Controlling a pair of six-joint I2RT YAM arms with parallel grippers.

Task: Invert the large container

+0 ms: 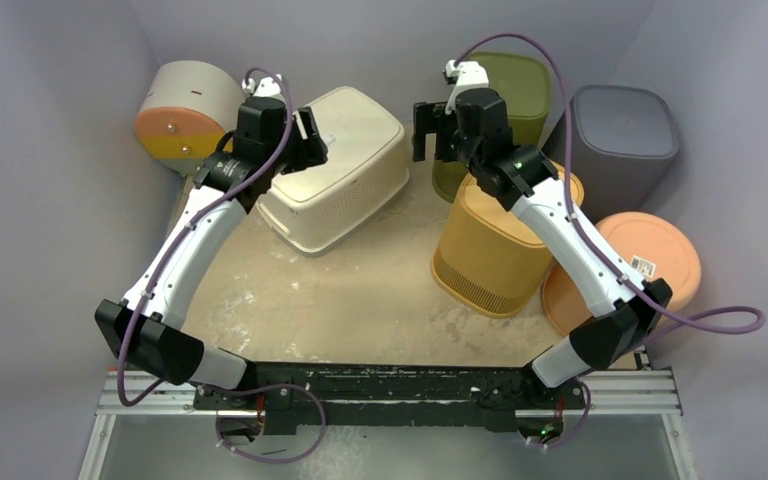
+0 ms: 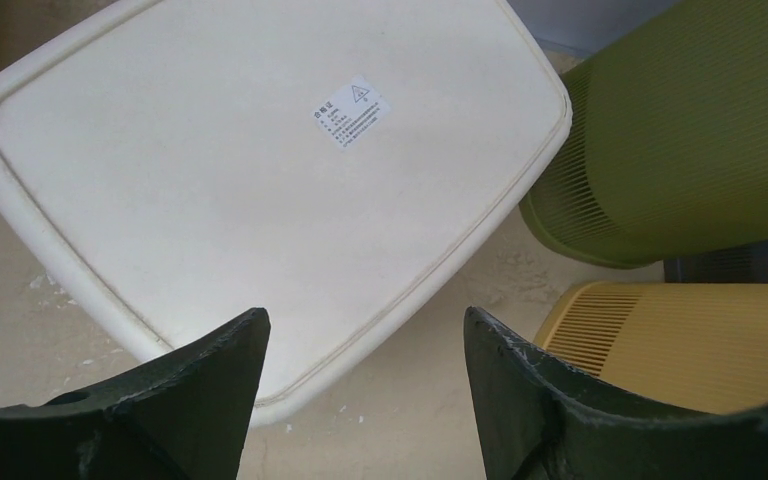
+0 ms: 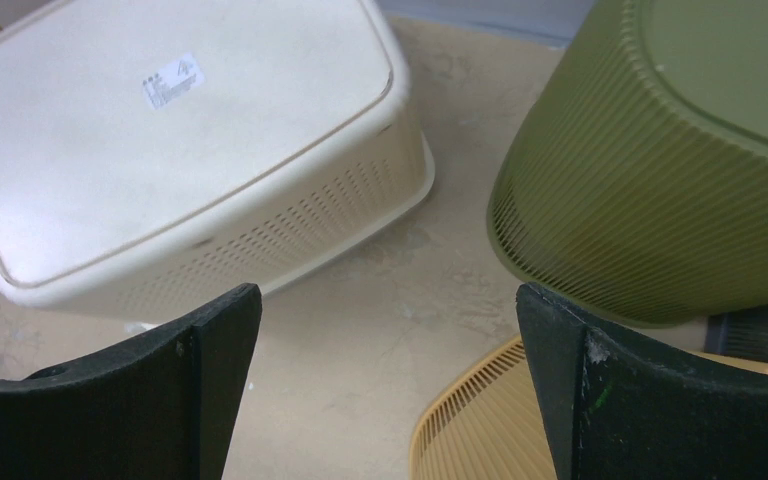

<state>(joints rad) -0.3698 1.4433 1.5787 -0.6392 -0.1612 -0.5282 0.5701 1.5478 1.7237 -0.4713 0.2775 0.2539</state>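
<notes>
The large cream container (image 1: 345, 170) stands bottom up on the table at the back centre-left, its flat base with a white label facing up. It also shows in the left wrist view (image 2: 260, 170) and the right wrist view (image 3: 180, 150). My left gripper (image 1: 310, 135) hovers above its left end, open and empty (image 2: 365, 330). My right gripper (image 1: 428, 130) hangs open and empty to the right of it, above bare table between the cream container and the olive bin (image 3: 390, 310).
An olive bin (image 1: 505, 100), a yellow bin (image 1: 495, 245), a grey bin (image 1: 625, 135) and an orange bin (image 1: 640, 265) crowd the right side, all bottom up. A beige-orange bin (image 1: 185, 110) lies at the back left. Walls enclose the table.
</notes>
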